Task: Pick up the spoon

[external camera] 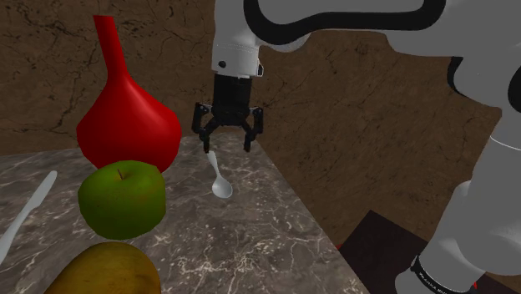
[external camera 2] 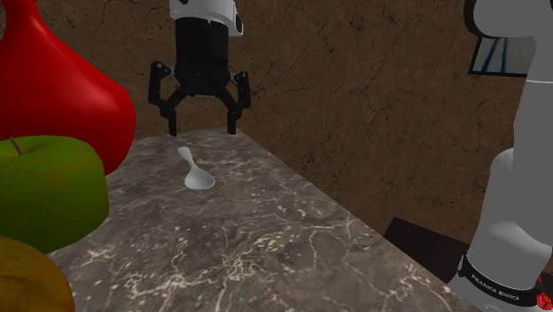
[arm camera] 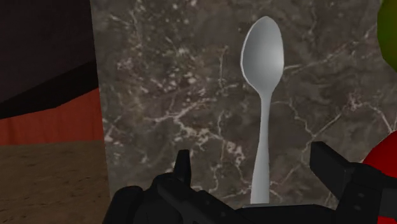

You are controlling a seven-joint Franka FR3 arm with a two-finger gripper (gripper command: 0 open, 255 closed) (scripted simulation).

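You've got a dark marble-look desk [external camera: 250,242], white veins, smooth. Your spoon [arm camera: 262,70] reads pale grey, smooth, soft sheen. Red vase [external camera: 125,125] and green apple [external camera: 121,200] glossy; fingers [arm camera: 337,170] matt black; wall [external camera: 351,125] rough brown.

The spoon [arm camera: 262,95] handle's end vanishes behind the gripper [arm camera: 252,153] — the red vase [external camera 2: 53,89] runs off the second exterior view's top and left, the pale knife [external camera: 29,209] off the shoulder view's left edge.
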